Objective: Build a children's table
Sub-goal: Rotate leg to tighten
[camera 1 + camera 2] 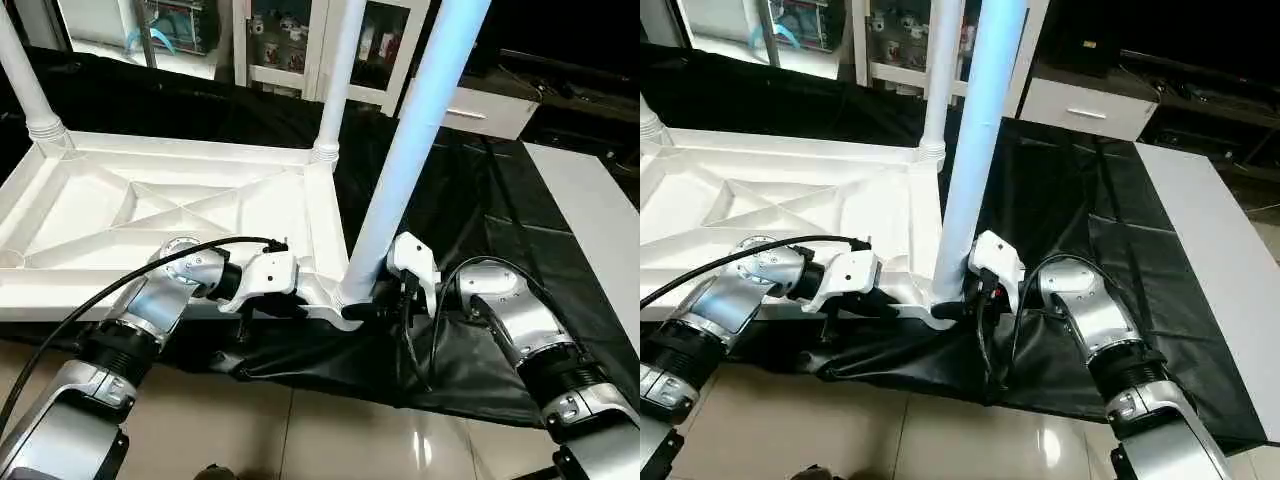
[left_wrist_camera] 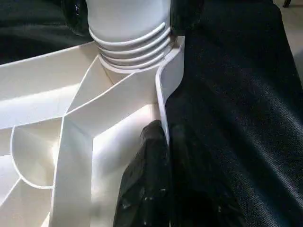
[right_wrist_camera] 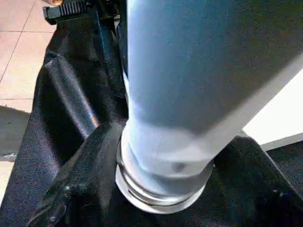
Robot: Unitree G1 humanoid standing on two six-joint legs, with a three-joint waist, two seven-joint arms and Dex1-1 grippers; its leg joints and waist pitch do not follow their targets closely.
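Left eye view shows the tabletop (image 1: 150, 215) lying underside up near the front edge of the black-draped work table (image 1: 480, 190), ribs exposed so the corner sockets face upward to take legs; 2 legs already stand in the far corners, one at the far left (image 1: 28, 90) and one at the far right (image 1: 335, 85); a 3rd leg (image 1: 415, 140) rises from the near right corner, leaning slightly, which suggests it is not yet fully seated. The left gripper (image 1: 300, 300) sits at the near rim beside that corner, probably bracing the tabletop so it cannot slide or turn; the right gripper (image 1: 390, 305) reaches in at the leg's foot from the other side, placed low where a turning or pressing grip works best.

Right eye view gives the same layout; the right gripper (image 1: 975, 295) touches the leg's base, though whether its fingers truly clamp the leg cannot be told.

Left wrist view looks along the rim toward the ribbed collar of the leg in its socket (image 2: 135, 47); one black finger (image 2: 147, 179) lies inside the rim wall, jaws clenched on that wall.

Right wrist view shows the leg's foot (image 3: 165, 179) close ahead, black fingers flanking it; contact is unclear.
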